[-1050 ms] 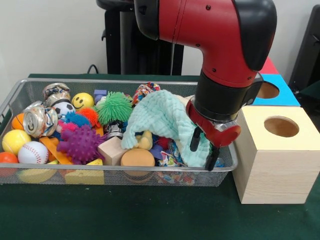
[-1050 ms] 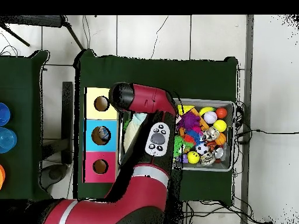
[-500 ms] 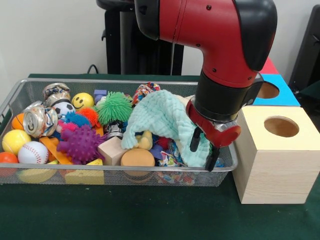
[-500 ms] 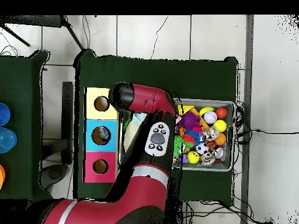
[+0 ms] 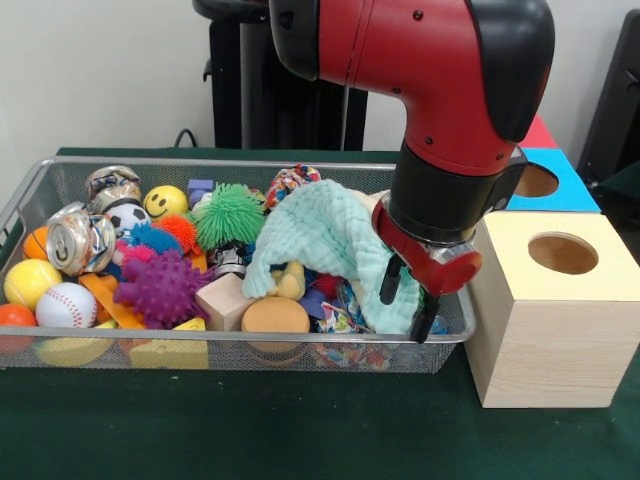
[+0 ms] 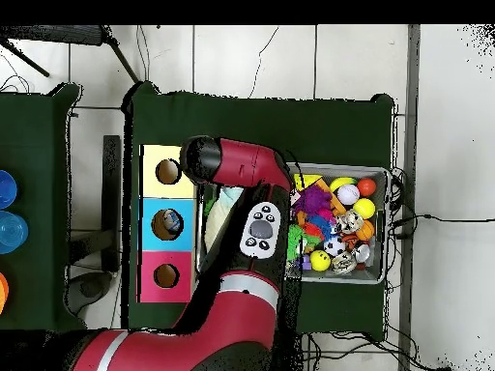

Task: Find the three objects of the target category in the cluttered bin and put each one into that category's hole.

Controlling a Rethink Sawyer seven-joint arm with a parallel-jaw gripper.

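Showing gripper (image 5: 406, 300) fingers apart over mint cloth (image 5: 325, 240): front only.

A robot lab, by the look of it. A red arm (image 5: 440, 90) stands at a table under green cloth (image 5: 250, 430), and on it a wire bin (image 5: 60, 180) crammed with toys sits beside a row of sorting boxes (image 6: 166, 222) in yellow, blue and red, each with a round hole on top. From above, cables (image 6: 425, 217) trail across a pale tiled floor (image 6: 450, 145), a black stand leg (image 6: 58, 36) pokes in, and a second green-clothed table (image 6: 34, 135) stands off to one side.
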